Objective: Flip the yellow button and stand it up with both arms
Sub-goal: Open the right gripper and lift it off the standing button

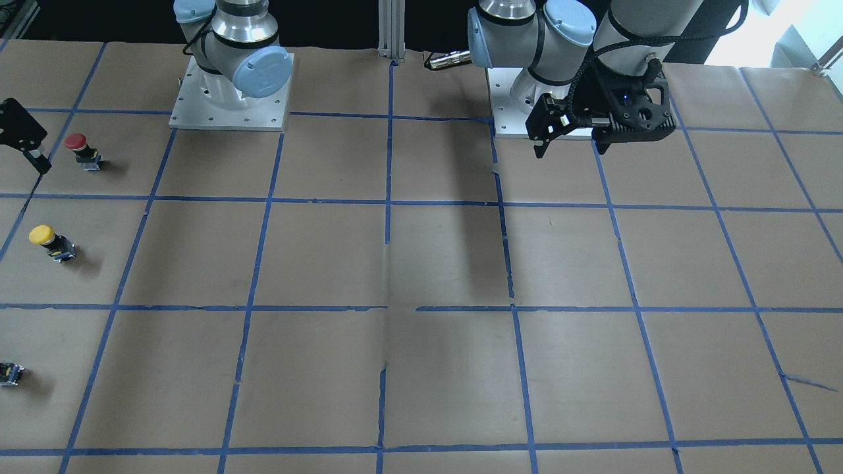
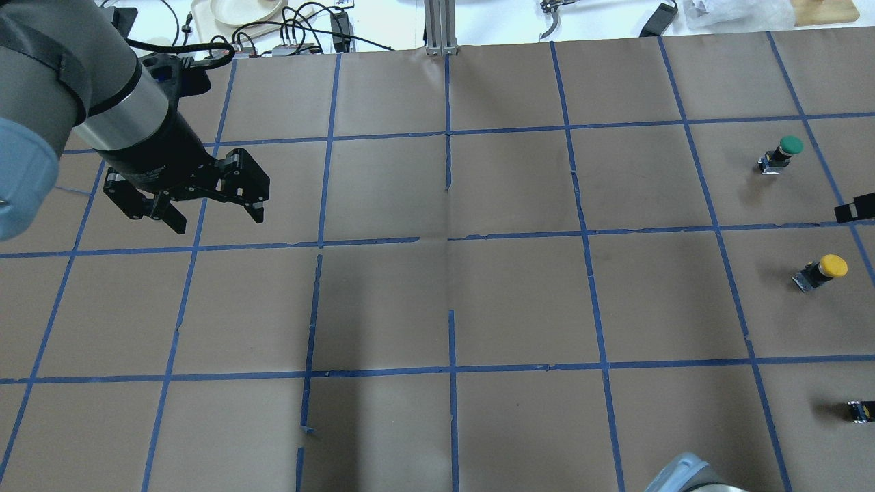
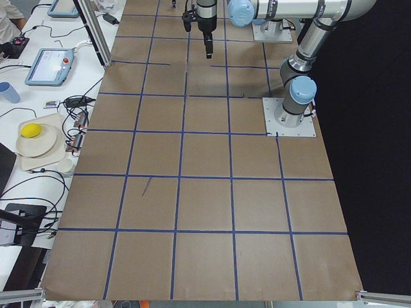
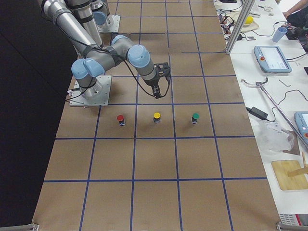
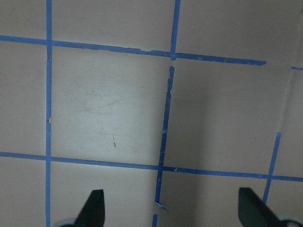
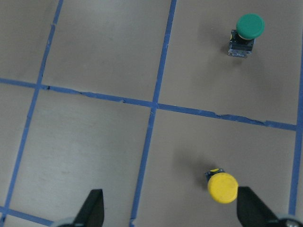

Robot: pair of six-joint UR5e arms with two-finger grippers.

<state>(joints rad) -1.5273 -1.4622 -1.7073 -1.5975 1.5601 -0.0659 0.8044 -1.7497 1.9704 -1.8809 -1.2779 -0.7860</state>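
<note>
The yellow button (image 4: 156, 117) stands upright on the brown paper, yellow cap up, between a red and a green button. It also shows in the overhead view (image 2: 824, 268), the front view (image 1: 50, 242) and the right wrist view (image 6: 222, 187). My right gripper (image 6: 173, 213) is open and empty and hovers above the table a little short of the yellow button. It shows at the frame edges (image 1: 29, 148) (image 2: 854, 208) and in the right side view (image 4: 158, 91). My left gripper (image 2: 215, 219) is open and empty, raised near its base (image 1: 545, 141), far from the button. Its wrist view (image 5: 173, 213) shows only taped paper.
A green button (image 6: 248, 29) (image 2: 783, 152) stands one square beyond the yellow one. A red button (image 1: 80, 150) (image 4: 120, 118) stands one square nearer the robot. Blue tape lines grid the table. Cables, tablets and dishes lie on the side bench (image 4: 269, 57).
</note>
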